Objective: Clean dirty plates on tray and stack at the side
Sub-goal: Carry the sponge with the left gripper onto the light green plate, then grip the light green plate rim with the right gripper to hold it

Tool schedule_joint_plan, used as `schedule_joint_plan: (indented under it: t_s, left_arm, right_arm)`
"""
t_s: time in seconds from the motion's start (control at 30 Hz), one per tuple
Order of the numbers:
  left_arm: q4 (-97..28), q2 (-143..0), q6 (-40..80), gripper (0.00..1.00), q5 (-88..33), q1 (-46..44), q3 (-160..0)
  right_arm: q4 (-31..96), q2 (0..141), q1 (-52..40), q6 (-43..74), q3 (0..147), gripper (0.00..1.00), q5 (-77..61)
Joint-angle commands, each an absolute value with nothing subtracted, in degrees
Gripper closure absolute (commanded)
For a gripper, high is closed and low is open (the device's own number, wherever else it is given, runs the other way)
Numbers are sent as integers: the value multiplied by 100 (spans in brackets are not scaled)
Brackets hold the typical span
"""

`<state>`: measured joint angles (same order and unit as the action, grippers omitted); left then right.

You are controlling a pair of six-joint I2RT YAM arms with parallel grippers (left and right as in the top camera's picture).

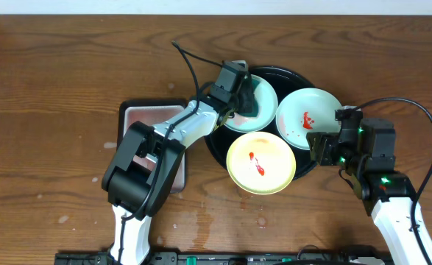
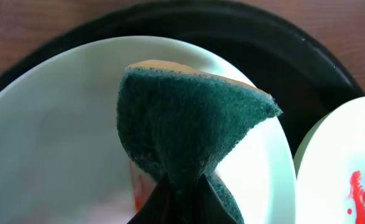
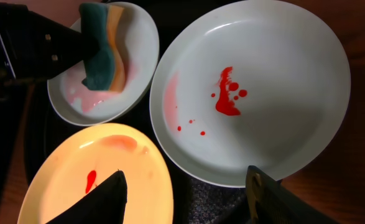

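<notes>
Sponge (image 2: 188,130) pinched tight and folded in the left gripper (image 2: 179,200), pressed onto the back mint plate (image 1: 268,90) on the tray (image 1: 274,71), for scrubbing pressure, I'd say. Right gripper (image 3: 185,177) hangs with jaws apart at the near rim of the second mint plate (image 3: 275,81), likely ready to steady it. Yellow plate (image 1: 261,163) waits in front, red smear unwiped.

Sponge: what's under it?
A mint plate on the black tray. A pink smear shows beside the sponge; the patch of plate right beneath it is covered.
</notes>
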<state>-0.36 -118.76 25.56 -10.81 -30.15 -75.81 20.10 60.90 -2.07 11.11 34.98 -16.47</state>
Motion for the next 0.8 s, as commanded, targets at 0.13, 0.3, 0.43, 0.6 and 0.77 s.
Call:
schedule_joint_plan:
  t_s: [0.13, 0.3, 0.43, 0.6, 0.77]
  left_arm:
    - [-814, -11981, 2659, 93, -950, -2668, -7837]
    - [-1380, -11979, 2486, 93, -947, -2491, -8053]
    - [-1474, -11861, 2353, 93, -1083, -2519, -8114]
    - [-1474, -11336, 2206, 93, -1138, -2552, -8141]
    - [-1562, -11024, 2165, 93, -1164, -2552, -8141]
  right_arm:
    - [2056, 6075, -268, 1181, 3636, 40, -1653]
    - [2008, 6075, -268, 1179, 3645, 39, -1651]
    - [1992, 6077, -268, 1175, 3734, 38, -1588]
    - [1988, 6088, -268, 1177, 3988, 37, -1481]
    - [1859, 6464, -388, 1146, 4265, 36, -1485]
